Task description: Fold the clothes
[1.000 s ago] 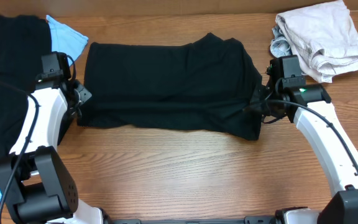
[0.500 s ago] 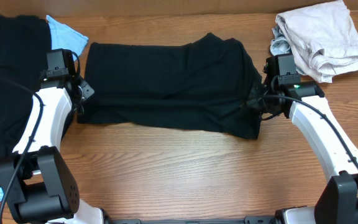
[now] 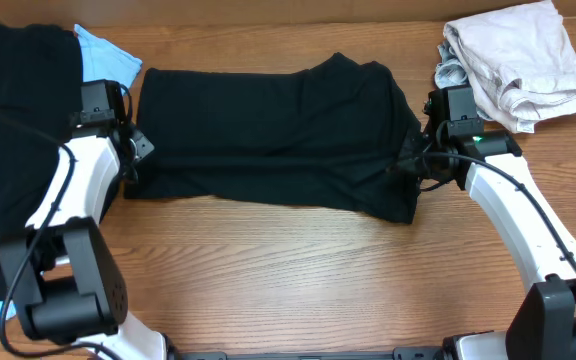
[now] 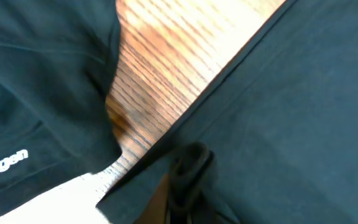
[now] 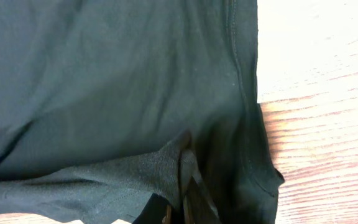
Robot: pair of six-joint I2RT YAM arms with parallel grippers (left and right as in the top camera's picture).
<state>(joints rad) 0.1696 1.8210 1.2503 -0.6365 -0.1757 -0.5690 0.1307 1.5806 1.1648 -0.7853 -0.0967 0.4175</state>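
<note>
Overhead — you're looking at the black T-shirt (image 3: 268, 135) lying mid table (image 3: 298, 270). L gripper (image 3: 131, 165) is pinching its 9 o'clock edge, R gripper (image 3: 415, 165) is clamping bunched cloth at 3 o'clock. Beige clothes (image 3: 518, 60) are sitting at 2 o'clock — light-blue shirt (image 3: 108, 60) at 10 o'clock.

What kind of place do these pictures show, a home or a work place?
Probably a robot test bench for folding laundry: two white robot arms at a brown wood-grain table, a black cloth T-shirt spread between them, and a crumpled heap of beige garments beside.
</note>
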